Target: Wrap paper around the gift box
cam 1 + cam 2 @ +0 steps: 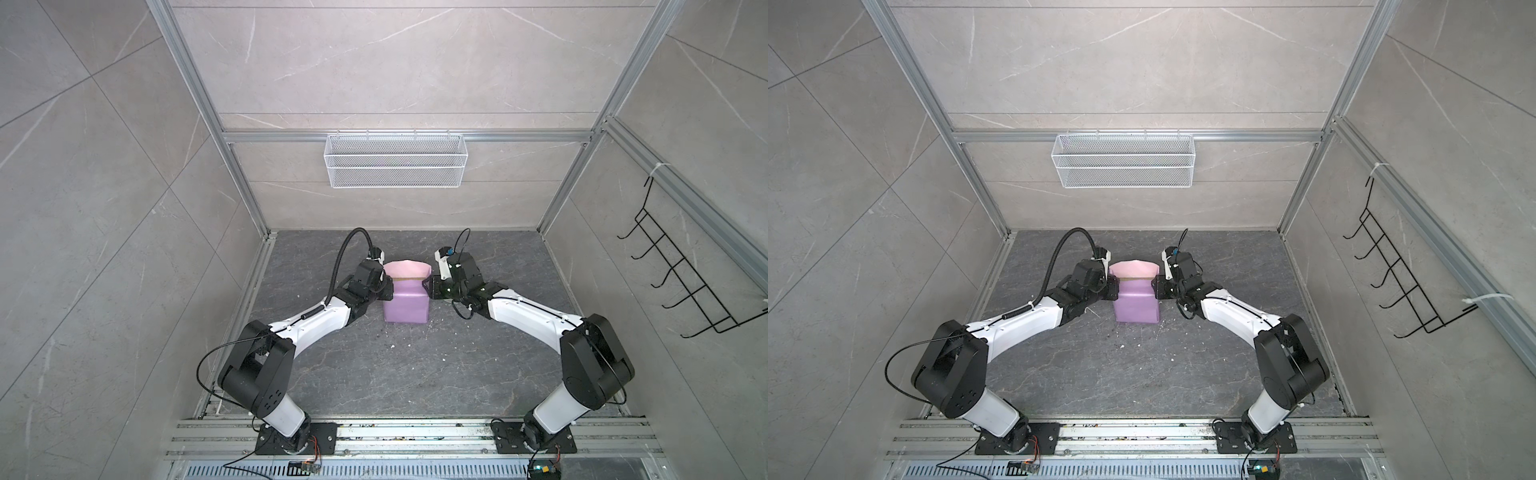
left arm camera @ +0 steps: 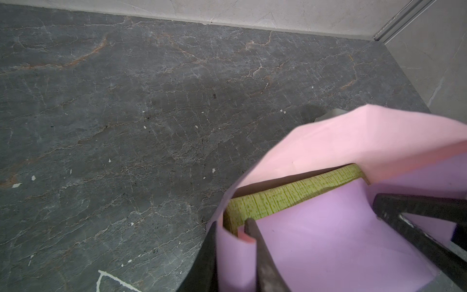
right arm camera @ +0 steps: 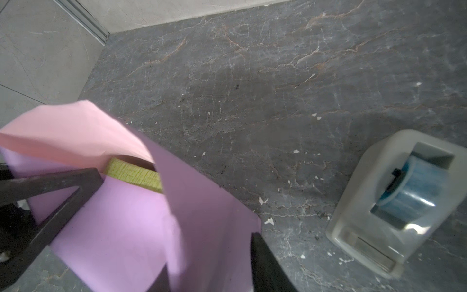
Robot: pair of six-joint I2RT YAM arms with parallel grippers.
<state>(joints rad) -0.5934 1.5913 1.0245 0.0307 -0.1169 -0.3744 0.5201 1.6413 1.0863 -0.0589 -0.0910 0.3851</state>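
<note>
Box (image 2: 298, 194) sits on the table (image 1: 374, 374), right between my two sets of jaws: left jaws at its left side, right jaws at its right. Paper (image 1: 405, 307) drapes over it, lilac face out. Only a green strip of box shows at the far edge, where a pink flap stands up. My left jaws are slightly open around the paper's left fold. The right flap runs between my right jaws; pinched or loose, I can't tell. Dispenser (image 3: 358, 227) stands on the table near the right jaws, blue tape roll (image 3: 414, 187) inside. Wire basket (image 1: 395, 176) hangs on the far wall.
</note>
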